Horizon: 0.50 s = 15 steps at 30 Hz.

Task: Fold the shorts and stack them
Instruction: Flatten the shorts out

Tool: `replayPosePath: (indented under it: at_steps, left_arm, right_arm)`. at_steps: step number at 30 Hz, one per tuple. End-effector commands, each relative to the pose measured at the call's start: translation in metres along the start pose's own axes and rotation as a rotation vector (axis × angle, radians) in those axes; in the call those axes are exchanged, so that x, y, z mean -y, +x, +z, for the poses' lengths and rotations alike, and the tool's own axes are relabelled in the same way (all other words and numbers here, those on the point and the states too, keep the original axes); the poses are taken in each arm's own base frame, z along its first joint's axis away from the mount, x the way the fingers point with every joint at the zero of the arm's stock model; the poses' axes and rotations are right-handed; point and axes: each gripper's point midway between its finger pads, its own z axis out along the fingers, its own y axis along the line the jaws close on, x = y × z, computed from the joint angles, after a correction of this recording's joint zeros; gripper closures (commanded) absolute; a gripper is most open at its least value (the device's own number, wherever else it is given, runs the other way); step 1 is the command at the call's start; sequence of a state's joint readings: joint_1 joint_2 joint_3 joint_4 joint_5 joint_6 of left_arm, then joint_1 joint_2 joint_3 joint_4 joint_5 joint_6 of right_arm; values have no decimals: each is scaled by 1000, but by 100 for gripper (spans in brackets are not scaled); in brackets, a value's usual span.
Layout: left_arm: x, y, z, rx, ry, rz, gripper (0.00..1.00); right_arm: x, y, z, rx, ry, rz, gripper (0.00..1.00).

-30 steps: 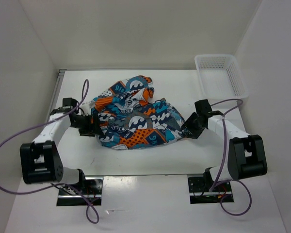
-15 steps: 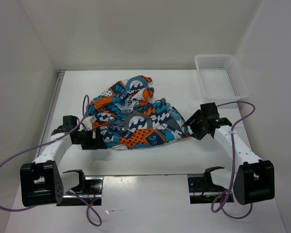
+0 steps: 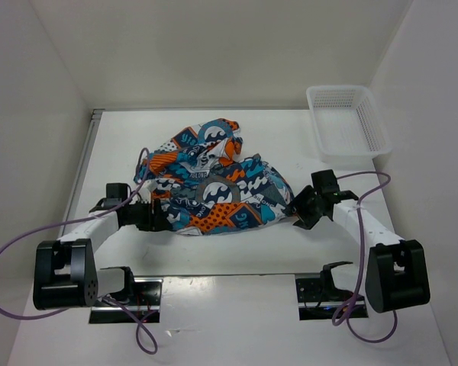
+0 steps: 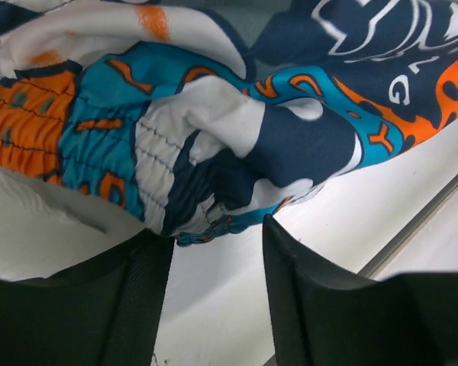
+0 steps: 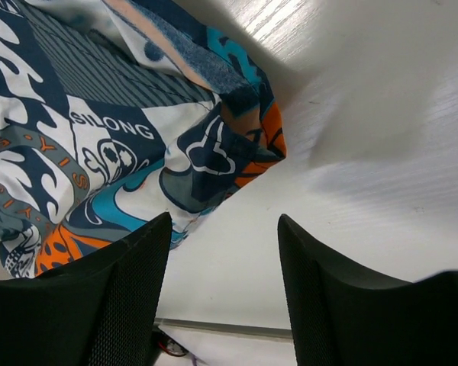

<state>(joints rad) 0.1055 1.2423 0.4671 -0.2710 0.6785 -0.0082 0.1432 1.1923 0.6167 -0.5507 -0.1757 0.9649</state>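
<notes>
The shorts lie in a crumpled heap on the white table, their teal, orange, white and dark-grey print facing up. My left gripper is open at the heap's near left edge, its jaws low over the table beside the gathered waistband. My right gripper is open at the heap's right tip, where a pointed corner of the shorts lies just ahead of the jaws. Neither gripper holds any cloth.
A white plastic mesh basket stands at the back right. White walls enclose the table on the left, back and right. A metal rail runs along the near edge between the arm bases. Purple cables loop from both arms.
The left arm has dropped lower and both arms have drawn toward the near edge. The left gripper slid right along the heap's near left edge; the right gripper moved toward the near edge at the right tip. The shorts barely shifted.
</notes>
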Motion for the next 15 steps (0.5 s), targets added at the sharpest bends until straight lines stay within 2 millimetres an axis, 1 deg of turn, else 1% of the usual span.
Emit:
replayPosePath:
  at_steps: [1, 2, 3, 4, 5, 6, 7, 8, 9, 11, 12, 13, 15]
  left_arm:
    - [6, -7, 6, 30, 37, 59, 45]
    - [4, -5, 6, 22, 29, 53, 56]
    - [2, -5, 6, 22, 18, 52, 64]
    - [2, -7, 4, 18, 9, 49, 73]
    - [0, -5, 3, 1, -10, 36, 82]
    - [1, -10, 2, 2, -10, 36, 94]
    - [0, -10, -1, -11, -22, 27, 100]
    - [0, -13, -2, -13, -31, 26, 100]
    - [-1, -17, -4, -12, -45, 27, 100]
    - [0, -27, -11, -13, -63, 27, 100]
    - [1, -29, -12, -13, -63, 27, 100]
    - [4, -34, -15, -13, -63, 27, 100]
    - [9, -38, -21, -7, -63, 32, 100]
  right_arm:
    - [-3, -2, 6, 11, -22, 18, 37]
    - [-4, -3, 8, 13, -26, 17, 39]
    - [-3, -5, 9, 23, -20, 17, 41]
    - [-2, -8, 13, 33, -10, 18, 41]
    - [-6, -11, 16, 41, -21, 16, 43]
    - [-5, -13, 19, 50, -16, 16, 46]
    - [-6, -15, 24, 43, -4, 18, 47]
    - [-3, -14, 28, 33, 11, 21, 49]
    - [-9, -20, 29, 50, 1, 18, 54]
    - [-12, -24, 32, 62, 1, 17, 61]
    - [-21, -31, 29, 83, -14, 14, 66]
    - [-19, -33, 29, 93, -8, 4, 69]
    - [-26, -39, 25, 109, -17, -8, 79]
